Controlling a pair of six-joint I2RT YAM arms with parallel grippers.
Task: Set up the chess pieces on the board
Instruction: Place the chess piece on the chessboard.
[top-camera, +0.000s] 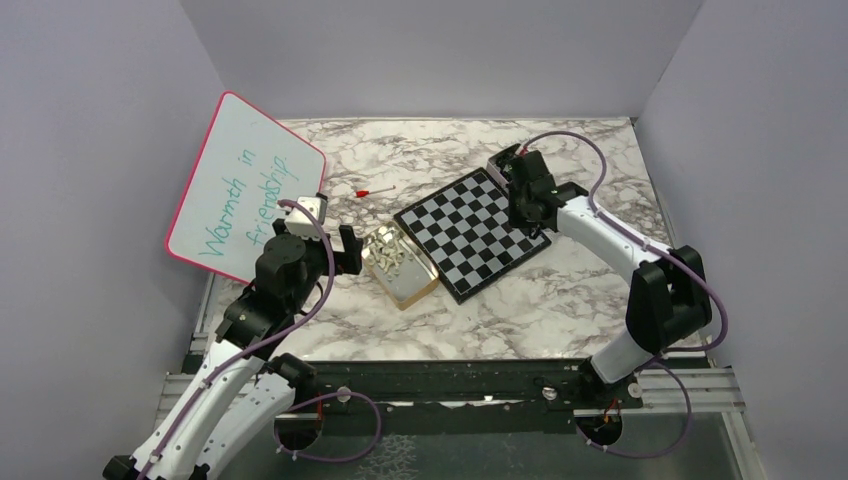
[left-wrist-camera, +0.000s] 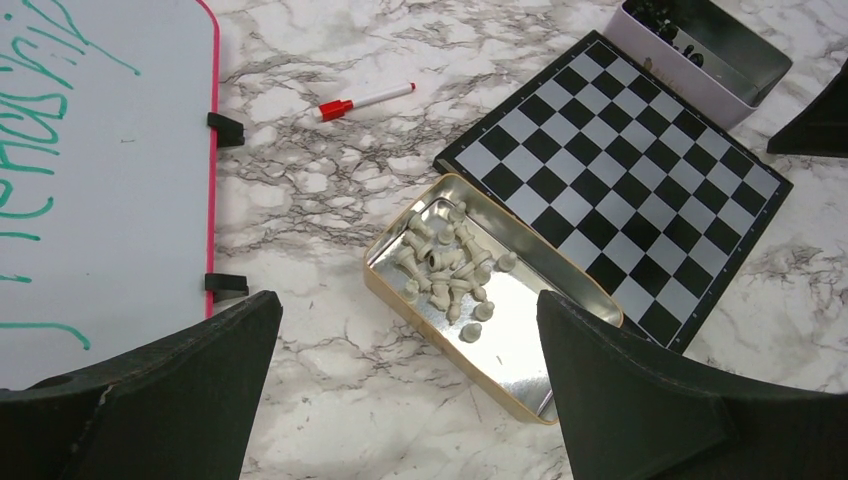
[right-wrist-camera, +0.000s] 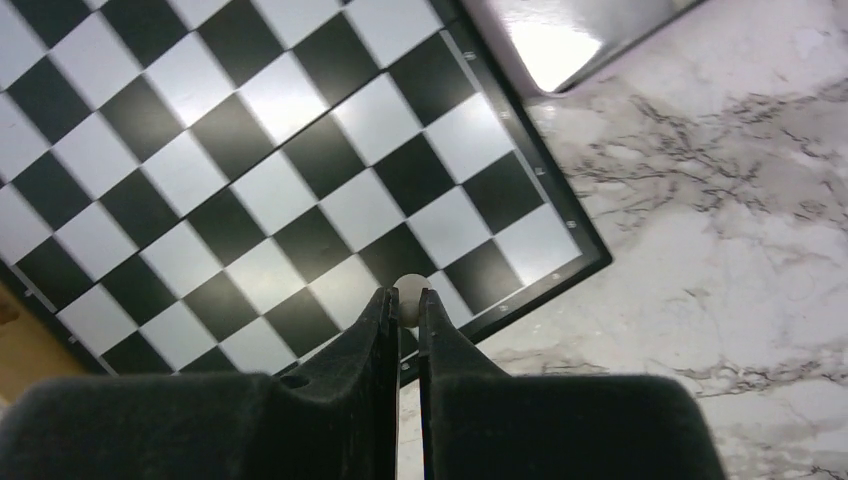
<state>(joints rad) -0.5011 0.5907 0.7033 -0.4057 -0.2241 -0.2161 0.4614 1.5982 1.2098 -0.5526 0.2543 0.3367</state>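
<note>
The black-and-white board (top-camera: 470, 232) lies at the table's middle, turned diamond-wise. My right gripper (right-wrist-camera: 403, 300) is shut on a pale chess piece (right-wrist-camera: 410, 290), of which only the round top shows, above the board's (right-wrist-camera: 250, 170) edge squares near a corner. Several more pale chess pieces (left-wrist-camera: 450, 265) lie heaped in an open gold tin (left-wrist-camera: 400, 300) at the board's (left-wrist-camera: 620, 190) left side. Beside that tin my left gripper (left-wrist-camera: 408, 310) hangs wide open, holding nothing. From above, the left gripper (top-camera: 345, 250) is just left of the tin (top-camera: 425, 285).
A second tin (left-wrist-camera: 700, 60) with black pieces (left-wrist-camera: 660, 15) stands at the board's far corner. A pink-framed whiteboard (top-camera: 245, 185) leans at the left, with a red-capped marker (top-camera: 373, 190) on the marble beside it. Grey walls close in three sides.
</note>
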